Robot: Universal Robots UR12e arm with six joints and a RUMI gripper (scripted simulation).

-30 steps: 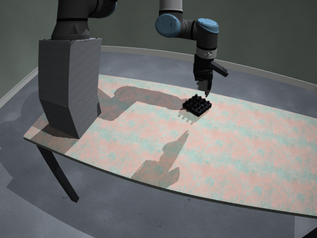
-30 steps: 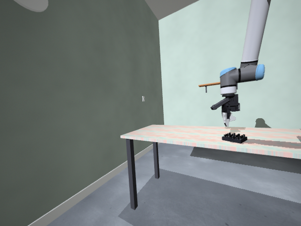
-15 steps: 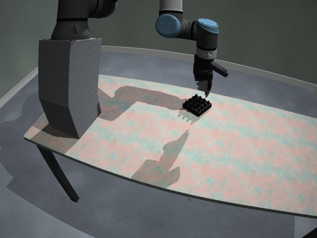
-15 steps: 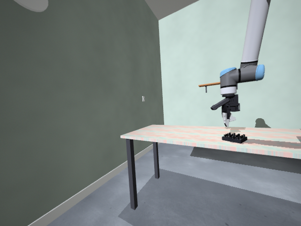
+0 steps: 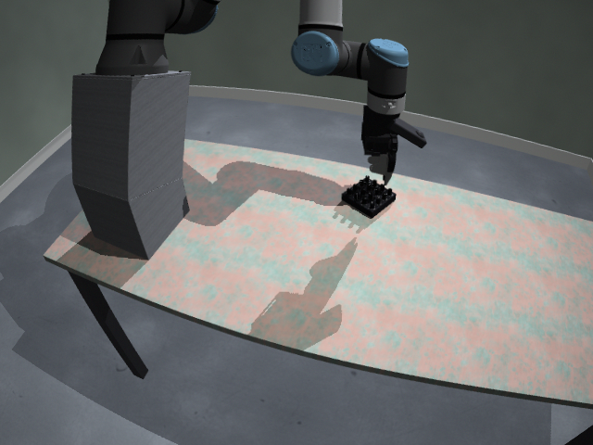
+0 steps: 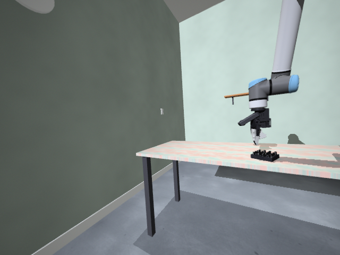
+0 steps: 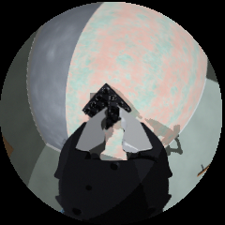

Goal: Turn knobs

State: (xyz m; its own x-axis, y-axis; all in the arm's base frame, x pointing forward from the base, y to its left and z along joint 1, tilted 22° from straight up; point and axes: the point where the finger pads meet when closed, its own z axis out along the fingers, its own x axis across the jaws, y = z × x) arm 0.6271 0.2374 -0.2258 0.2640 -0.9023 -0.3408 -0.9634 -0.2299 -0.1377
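The black knob box (image 5: 366, 196) lies on the patterned table, a small square block with several upright knobs. It also shows in the exterior view (image 6: 264, 155) and in the wrist view (image 7: 106, 103), turned corner-on. My gripper (image 5: 385, 180) hangs just above the box's far edge, fingers pointing down and nearly closed, with nothing between them. In the exterior view the fingertips (image 6: 256, 142) stand a short way above the knobs. In the wrist view the fingers frame the near corner of the box. Single knobs and their marks are too small to read.
The arm's grey pedestal (image 5: 128, 158) stands on the table's left end. The table edge runs close behind the box. A wooden rail (image 6: 236, 95) is on the far wall.
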